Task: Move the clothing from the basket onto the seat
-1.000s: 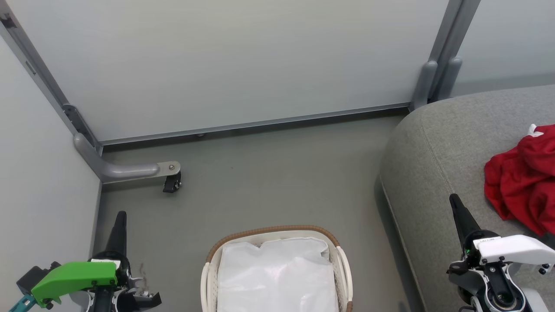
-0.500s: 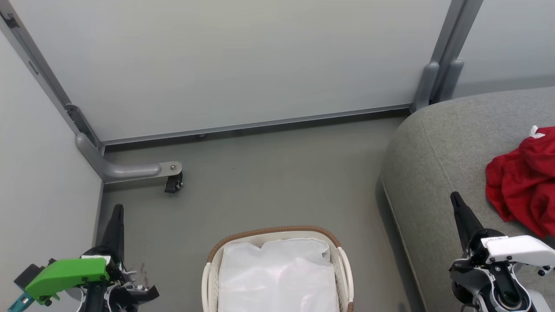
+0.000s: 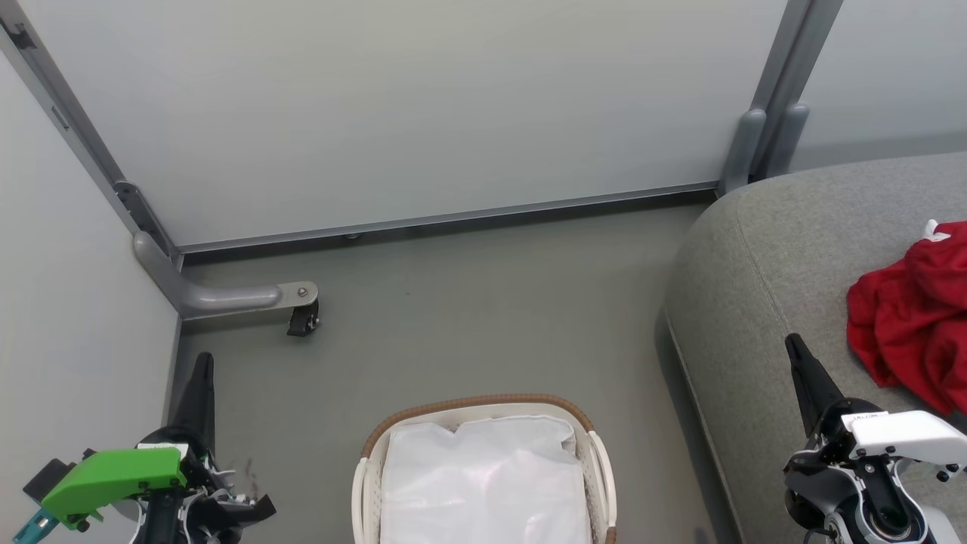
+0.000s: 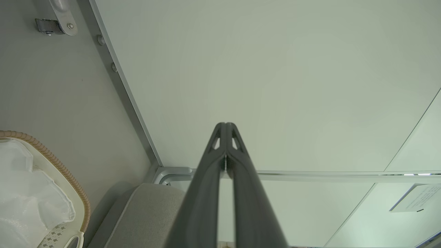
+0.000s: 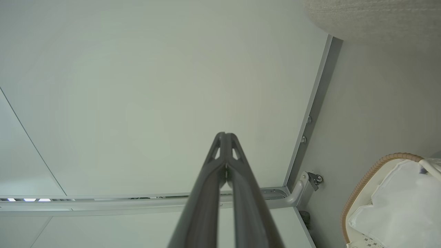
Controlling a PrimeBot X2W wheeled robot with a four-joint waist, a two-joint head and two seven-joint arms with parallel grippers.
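The clothing (image 3: 914, 325), a crumpled red heap with a scrap of white trim at its top, is being borne by the grey seat (image 3: 755, 257) at the right edge of the head view, well apart from the basket (image 3: 472, 401). The basket is being supported by the grey floor (image 3: 468, 302) at bottom centre, near the seat's rounded corner, and its inside is being covered by a plain white liner cloth (image 3: 483, 483).

The jaws of the left gripper (image 3: 202, 363) are being held shut, tip against tip and empty, above the floor at lower left, close to the side panel (image 3: 68, 340). In the left wrist view its dark fingers (image 4: 206, 193) are being pointed at a pale partition, with the basket's woven rim at lower left.

The jaws of the right gripper (image 3: 793, 344) are likewise being held shut and empty, above the seat's front part, near the clothing but apart from it. In the right wrist view the closed fingers (image 5: 206, 199) are being aimed at the partition, with the basket at lower right.

A black caster (image 3: 302, 321) on a grey frame foot is being carried by the floor beyond the basket.
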